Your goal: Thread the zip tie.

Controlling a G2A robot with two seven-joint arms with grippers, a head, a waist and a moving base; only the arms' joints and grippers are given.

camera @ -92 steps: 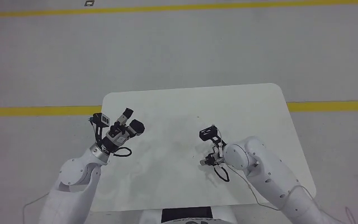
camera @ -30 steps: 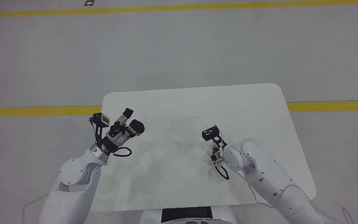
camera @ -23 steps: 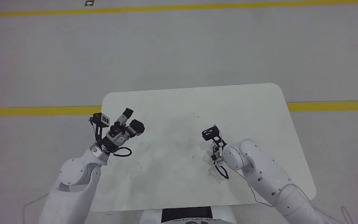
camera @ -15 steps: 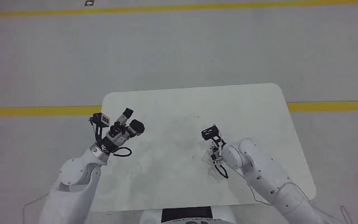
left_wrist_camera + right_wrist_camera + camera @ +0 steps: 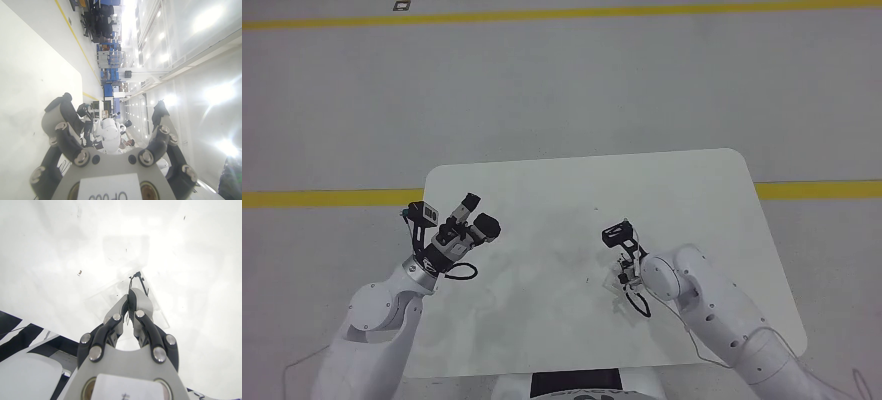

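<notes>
Pinching a thin black zip tie (image 5: 143,284) between fingers pressed tight together, the right gripper (image 5: 129,294) points down at the near right part of the white table (image 5: 692,190). The tie's strap runs out of the fingertips to its small head, and a second stretch lies alongside one finger. Whether the tail passes through the head I cannot tell. Tie and fingertips hang over a clear sheet (image 5: 103,296) lying flat on the table. Farther off, at the table's left edge, the left gripper (image 5: 113,102) is raised off the surface with its fingers spread wide. Beyond the table a yellow line (image 5: 332,197) crosses the floor.
</notes>
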